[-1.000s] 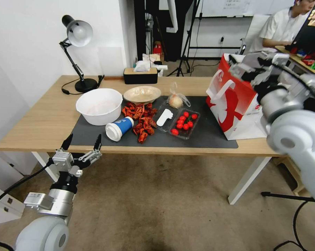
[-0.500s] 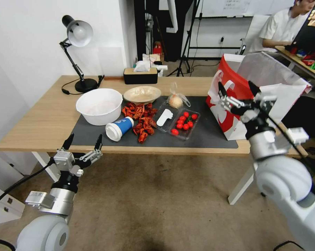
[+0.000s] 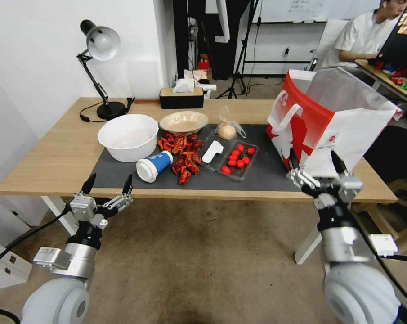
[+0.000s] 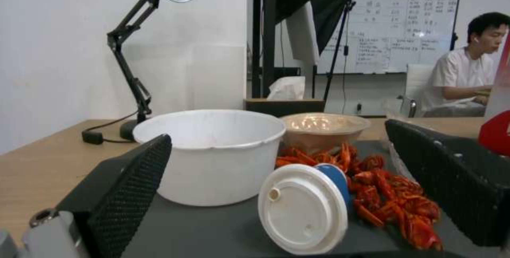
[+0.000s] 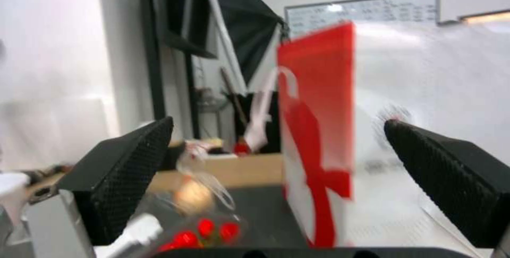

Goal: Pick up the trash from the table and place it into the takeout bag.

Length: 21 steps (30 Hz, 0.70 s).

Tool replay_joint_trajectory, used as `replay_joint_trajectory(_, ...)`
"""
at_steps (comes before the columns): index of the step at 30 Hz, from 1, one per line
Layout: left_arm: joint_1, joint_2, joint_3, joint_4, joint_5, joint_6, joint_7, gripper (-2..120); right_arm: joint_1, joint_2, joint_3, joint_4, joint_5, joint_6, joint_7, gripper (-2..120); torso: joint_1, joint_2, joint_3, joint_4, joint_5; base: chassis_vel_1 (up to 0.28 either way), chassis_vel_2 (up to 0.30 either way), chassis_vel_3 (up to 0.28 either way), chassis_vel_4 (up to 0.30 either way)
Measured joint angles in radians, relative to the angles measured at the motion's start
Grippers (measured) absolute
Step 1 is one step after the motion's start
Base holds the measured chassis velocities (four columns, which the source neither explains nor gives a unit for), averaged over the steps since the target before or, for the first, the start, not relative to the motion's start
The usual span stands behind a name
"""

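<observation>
Here, my left claw (image 3: 108, 183) hangs just off the near edge of the worktop (image 3: 55, 153), its fingers spread apart and holding nothing. In the left wrist view the same spread fingers frame the lidded paper cup (image 4: 305, 206).

On the dark mat (image 3: 257, 173), starting at the left, a deep white bowl (image 3: 127, 136) stands upright; I cannot tell what is in it. Just in front of it the blue-white cup (image 3: 154, 165) lies on its side, its white lid facing the near-left. Beside the cup is a loose heap of red crayfish shells (image 3: 181, 153), straight on the mat, reaching back to a shallow beige bowl (image 3: 183, 122) that stands upright behind the shells. Right of the shells sits a clear plastic tray (image 3: 230, 157) with two compartments: the left one holds a flat white piece, the right one small red tomatoes. Behind the tray a knotted clear bag (image 3: 229, 128) holds a pale lump.

Further right the takeout bag (image 3: 311, 130) stands upright on the worktop's right end, mouth open, silvery lining showing; what is inside is hidden from me.

My right claw (image 3: 317, 173) hovers at the worktop's near edge, just in front of the takeout bag, fingers wide apart and empty.
</observation>
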Motion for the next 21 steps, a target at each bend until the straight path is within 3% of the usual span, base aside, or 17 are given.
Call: replay_joint_trajectory(21,-0.003,0.005,0.017,0.024,0.002,-0.008,0.015,100,-0.116,0.068,-0.072,-0.012,-0.044,-0.063,0.076,100,0.000,0.000,0.000,0.0000,0.0001,0.000,0.000,0.000,0.000)
